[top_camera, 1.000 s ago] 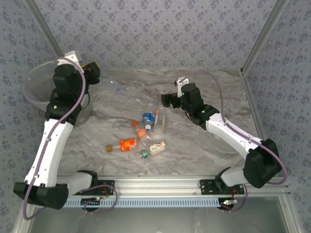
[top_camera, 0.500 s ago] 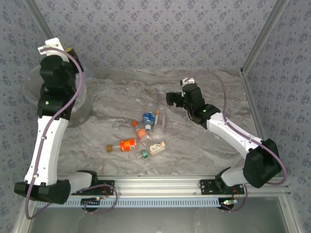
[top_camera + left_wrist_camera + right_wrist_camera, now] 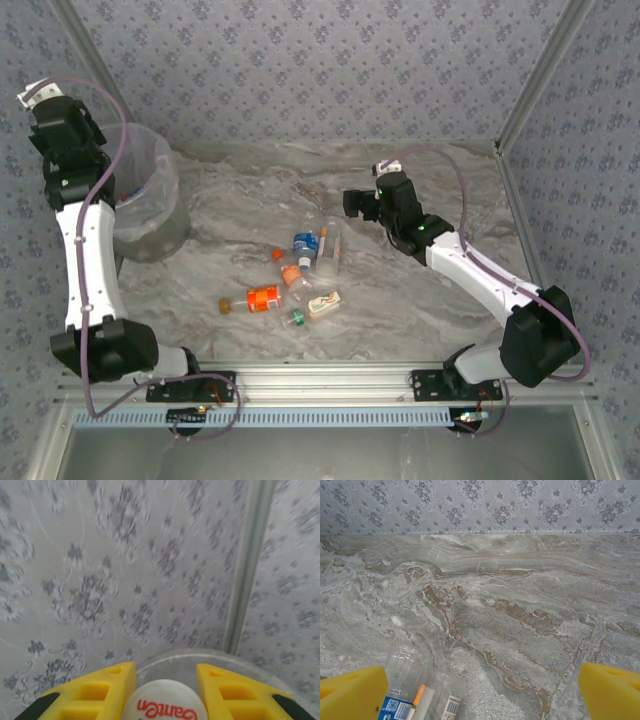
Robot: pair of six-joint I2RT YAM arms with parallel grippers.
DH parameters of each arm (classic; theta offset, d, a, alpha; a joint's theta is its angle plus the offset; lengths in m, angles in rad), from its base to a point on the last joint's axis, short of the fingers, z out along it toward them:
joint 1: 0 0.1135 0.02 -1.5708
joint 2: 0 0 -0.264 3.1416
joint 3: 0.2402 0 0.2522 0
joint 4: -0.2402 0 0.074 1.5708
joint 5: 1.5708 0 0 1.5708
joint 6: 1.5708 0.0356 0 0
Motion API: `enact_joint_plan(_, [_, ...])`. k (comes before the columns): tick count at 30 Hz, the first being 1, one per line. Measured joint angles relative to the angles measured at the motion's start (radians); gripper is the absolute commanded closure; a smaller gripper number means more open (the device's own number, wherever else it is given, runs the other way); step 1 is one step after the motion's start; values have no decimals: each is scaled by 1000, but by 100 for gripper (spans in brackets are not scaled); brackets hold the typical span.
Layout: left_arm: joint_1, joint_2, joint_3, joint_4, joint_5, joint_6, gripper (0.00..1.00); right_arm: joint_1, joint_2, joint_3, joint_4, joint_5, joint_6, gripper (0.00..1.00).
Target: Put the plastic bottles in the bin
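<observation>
Top external: grey marbled table (image 3: 250, 200), floral-papered walls (image 3: 320, 70). Left gripper (image 3: 164, 672) clamps a bottle (image 3: 165, 705) lettered "Ganten"; right gripper (image 3: 481, 692) spread wide.

Bottle (image 3: 165, 706) between fingers (image 3: 120, 680) cut off at bottom edge; wallpaper (image 3: 100, 580) blurred.

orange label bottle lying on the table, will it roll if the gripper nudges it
Probably yes: the orange-labelled bottle lies on its side and looks round, so a sideways nudge likely rolls it. Small and clear, it seems light, so it may also skid.
</observation>
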Motion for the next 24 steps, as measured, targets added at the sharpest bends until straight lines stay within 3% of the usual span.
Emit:
enact_joint_plan(6, [40, 120, 20, -111, -68, -64, 91, 0, 0, -2, -4, 0, 3, 0])
enact_joint_plan(8, [42, 155, 38, -153, -95, -77, 74, 0, 0, -2, -8, 0, 3, 0])
enact_joint_plan(11, [42, 203, 79, -213, -118, -104, 60, -3, 0, -4, -13, 3, 3, 0])
enact_joint_plan(16, [42, 230, 126, -283, -114, -151, 25, -6, 0, -5, -22, 7, 3, 0])
enact_joint_plan(24, [0, 227, 174, -315, -80, -170, 11, -6, -3, -5, -27, 11, 3, 0])
